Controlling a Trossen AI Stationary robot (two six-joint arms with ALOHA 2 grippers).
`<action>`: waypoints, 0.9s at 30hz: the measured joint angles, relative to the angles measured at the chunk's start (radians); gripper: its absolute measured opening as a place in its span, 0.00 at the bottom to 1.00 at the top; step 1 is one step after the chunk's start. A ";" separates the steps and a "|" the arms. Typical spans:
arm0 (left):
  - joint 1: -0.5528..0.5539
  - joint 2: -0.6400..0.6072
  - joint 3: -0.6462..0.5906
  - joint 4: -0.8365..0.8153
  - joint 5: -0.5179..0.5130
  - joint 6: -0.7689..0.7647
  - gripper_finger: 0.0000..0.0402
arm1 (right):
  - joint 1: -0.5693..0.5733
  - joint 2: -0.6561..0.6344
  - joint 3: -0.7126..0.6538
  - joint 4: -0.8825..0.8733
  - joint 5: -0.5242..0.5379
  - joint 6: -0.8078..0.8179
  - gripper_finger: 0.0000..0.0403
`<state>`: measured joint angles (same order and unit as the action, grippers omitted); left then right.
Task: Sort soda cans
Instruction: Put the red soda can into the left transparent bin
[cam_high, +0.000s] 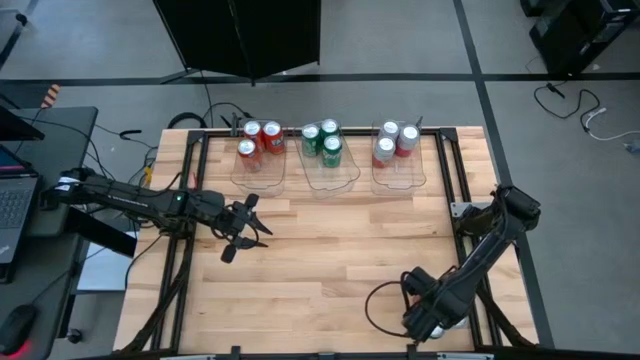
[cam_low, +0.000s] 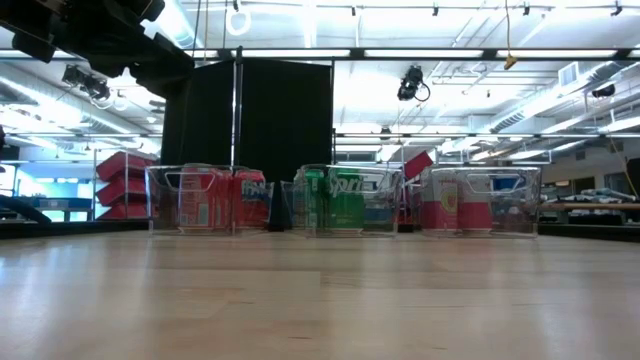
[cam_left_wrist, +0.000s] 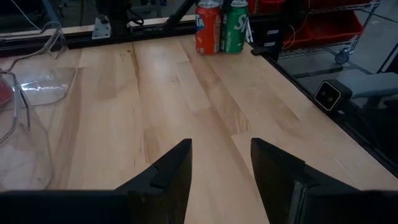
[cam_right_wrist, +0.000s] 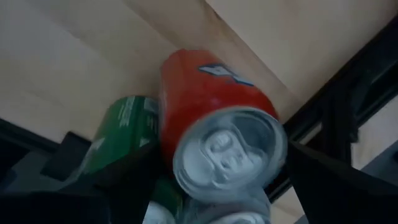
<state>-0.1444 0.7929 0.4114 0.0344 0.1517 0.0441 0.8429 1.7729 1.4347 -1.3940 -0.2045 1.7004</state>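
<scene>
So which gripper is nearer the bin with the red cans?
Left. The left gripper hangs open just in front of that bin; the right gripper is at the table's opposite near corner.

Left gripper (cam_high: 243, 228) mid-table, fingers (cam_left_wrist: 171, 171) spread; right gripper (cam_high: 428, 318) low at front-right edge.

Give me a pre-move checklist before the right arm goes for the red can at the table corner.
1. Red can right in front of the right gripper: ok.
2. Right gripper's hold on the red can: cannot tell.
3. Neighbour clearance: not ok, the green can sits tight against the red can.
4. Destination: ok, the left bin holds three red cans, with bare floor at its near end.
5. Left gripper out of the way: ok, over the left of the table, fingers open with nothing between them.
</scene>
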 joint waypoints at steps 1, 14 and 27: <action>0.000 0.000 0.000 0.000 0.000 -0.001 0.41 | 0.000 0.000 -0.015 0.017 -0.003 -0.001 0.82; 0.000 0.000 0.000 0.016 -0.009 -0.072 0.41 | -0.074 -0.004 -0.070 0.065 0.003 -0.167 0.67; 0.019 0.000 -0.001 -0.086 -0.015 -0.015 0.28 | -0.510 0.005 0.030 0.064 0.238 -0.800 0.67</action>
<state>-0.1257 0.7925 0.4107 -0.0516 0.1367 0.0293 0.3326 1.7779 1.4647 -1.3303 0.0335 0.9003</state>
